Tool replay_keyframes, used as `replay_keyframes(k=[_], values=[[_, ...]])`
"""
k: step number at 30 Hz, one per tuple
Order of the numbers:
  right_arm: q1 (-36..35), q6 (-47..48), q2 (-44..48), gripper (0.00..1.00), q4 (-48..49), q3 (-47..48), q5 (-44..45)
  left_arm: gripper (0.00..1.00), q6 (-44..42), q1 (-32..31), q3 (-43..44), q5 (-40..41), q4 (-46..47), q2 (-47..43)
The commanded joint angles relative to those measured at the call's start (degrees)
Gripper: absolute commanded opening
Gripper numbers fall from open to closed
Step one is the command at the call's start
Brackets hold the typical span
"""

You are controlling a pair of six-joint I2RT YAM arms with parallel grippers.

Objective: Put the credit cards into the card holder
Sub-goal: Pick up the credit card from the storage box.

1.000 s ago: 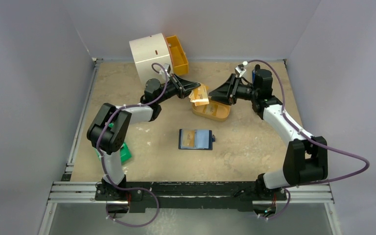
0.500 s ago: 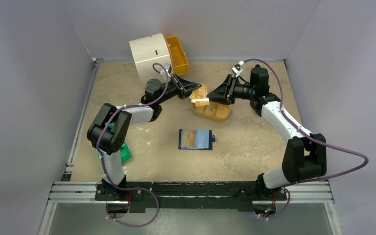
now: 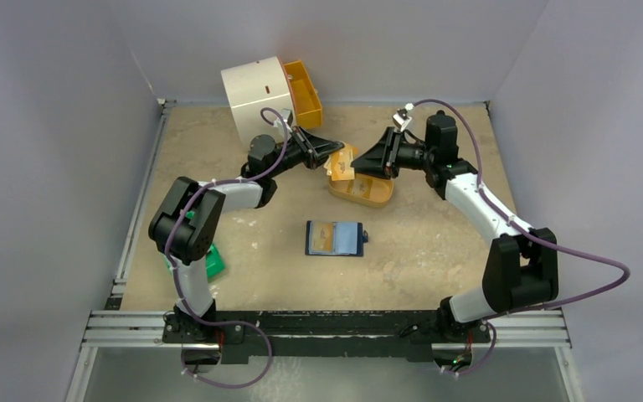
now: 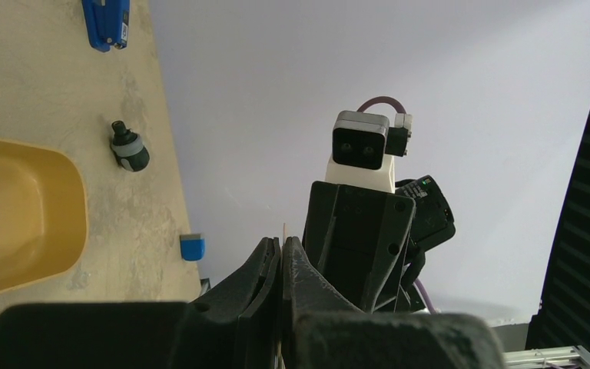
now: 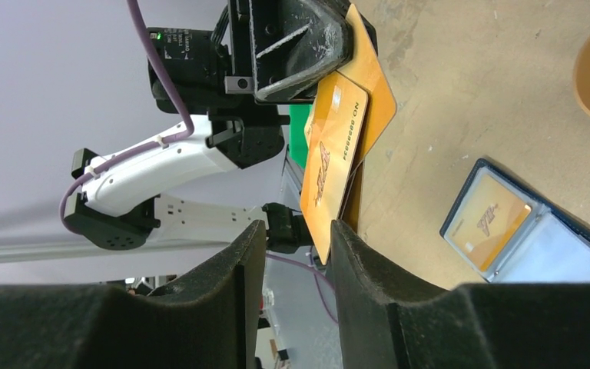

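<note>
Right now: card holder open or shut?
Open. The card holder lies spread flat, both inner panels facing up, with one credit card tucked in a pocket.

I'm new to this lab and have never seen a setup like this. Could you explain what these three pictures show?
You see two robots: a left arm and a right arm, bolted at the near edge of a table. One picture looks down from above and behind them. The other two come from a small camera on each wrist.

On the table lie an open card holder with a card already in its pocket, an orange tray, a green box, a white drum and a yellow bin.

The left gripper is shut on a small fan of credit cards, held up over the tray. The right gripper faces it, jaws apart, with the end of the front card between them.
</note>
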State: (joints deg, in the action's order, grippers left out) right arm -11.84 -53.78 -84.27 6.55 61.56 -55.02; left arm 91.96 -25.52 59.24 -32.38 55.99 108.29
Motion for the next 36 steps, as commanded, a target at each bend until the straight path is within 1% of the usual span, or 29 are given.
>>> replay_keyframes(k=[1, 11, 19, 30, 33, 36], values=[[-0.56, -0.97, 0.68, 0.4, 2.8, 1.22, -1.52, 0.0, -0.78, -0.23, 0.49, 0.78, 2.15, -3.17], [-0.58, -0.14, 1.16, 0.42, -0.46, -0.28, -1.75, 0.0, -0.52, -0.23, 0.35, 1.37, 2.37, -3.65], [-0.62, -0.23, 1.47, 0.42, -0.11, -0.74, -1.31, 0.0, 1.35, -0.23, 0.8, 2.74, 5.13, -3.09], [-1.54, -0.27, 2.12, 0.42, -0.13, -1.68, -1.42, 0.0, 1.17, -0.47, 1.82, 4.58, 5.45, -3.06], [-1.55, -1.75, 2.65, 0.41, 2.01, -2.29, -0.82, 0.0, 0.9, -0.82, 2.02, 4.84, 5.41, -3.08], [-1.64, -3.1, 2.8, 0.36, 3.72, -2.54, -0.37, 0.0, 0.3, -1.09, 2.03, 5.26, 4.87, -3.3]])
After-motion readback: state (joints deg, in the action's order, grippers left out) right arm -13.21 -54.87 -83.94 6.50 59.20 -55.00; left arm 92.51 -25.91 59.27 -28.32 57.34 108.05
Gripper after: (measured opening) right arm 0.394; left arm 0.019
